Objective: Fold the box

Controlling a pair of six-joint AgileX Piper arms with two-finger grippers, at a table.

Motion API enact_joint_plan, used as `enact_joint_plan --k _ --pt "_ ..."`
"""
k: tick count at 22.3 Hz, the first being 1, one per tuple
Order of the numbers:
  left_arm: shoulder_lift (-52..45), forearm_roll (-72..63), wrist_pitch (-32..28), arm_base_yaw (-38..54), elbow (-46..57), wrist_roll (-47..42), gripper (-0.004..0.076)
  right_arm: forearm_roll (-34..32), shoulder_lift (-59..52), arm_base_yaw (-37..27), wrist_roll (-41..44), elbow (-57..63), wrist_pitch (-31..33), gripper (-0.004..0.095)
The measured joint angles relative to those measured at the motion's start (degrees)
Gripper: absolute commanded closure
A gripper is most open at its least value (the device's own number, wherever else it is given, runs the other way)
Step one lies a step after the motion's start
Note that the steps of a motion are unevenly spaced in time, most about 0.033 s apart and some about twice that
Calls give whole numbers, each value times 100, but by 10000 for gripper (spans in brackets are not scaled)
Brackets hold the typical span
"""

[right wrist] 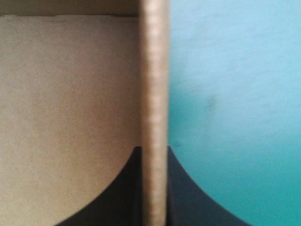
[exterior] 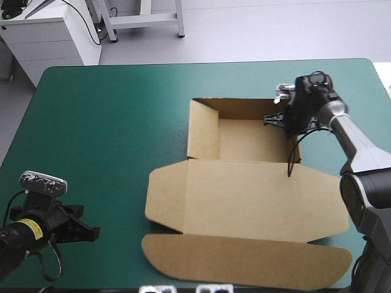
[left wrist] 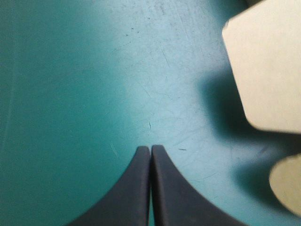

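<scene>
— While clamped on the tray's right wall (right wrist: 154, 117), best to pull steadily and never bend it. Grip of the right gripper (exterior: 276, 119): all but closed, board edge sandwiched between the black fingers, one inside the tray, the other out over the teal-green cover (exterior: 110, 122).

— Position of the box (exterior: 244, 195)?

— Right of the table's middle. Far, left and right walls raised, lid (exterior: 256, 207) flat toward the near edge, rounded tuck flap (exterior: 244, 262) nearest of all.

— And the left gripper (left wrist: 150, 149)?

— Closed to a point, holding nothing, well above bare cover by the near left corner. Lid's side flap (left wrist: 268, 66) ahead and off to one side, apart.

— Then pull the box to the right by its upright wall, turning it, and let go only after that.
</scene>
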Motion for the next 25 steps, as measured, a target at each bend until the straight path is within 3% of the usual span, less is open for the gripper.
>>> enact_joint_plan --k 12,18,19,24,25 --pt "-10 -172 18 0 0 -11 732 -254 166 -3212 385 -527 -725 928" --pt "-10 -383 18 0 0 -13 732 -84 693 -3986 457 -543 -754 917" --pt "-10 -414 18 0 0 -13 732 -78 758 -4031 460 -554 -754 892" --pt "-10 -470 20 0 0 -13 732 -155 809 -4060 -39 -589 -636 527" --pt "-10 -475 20 0 0 -13 732 -192 809 -4060 -116 -605 -567 510"
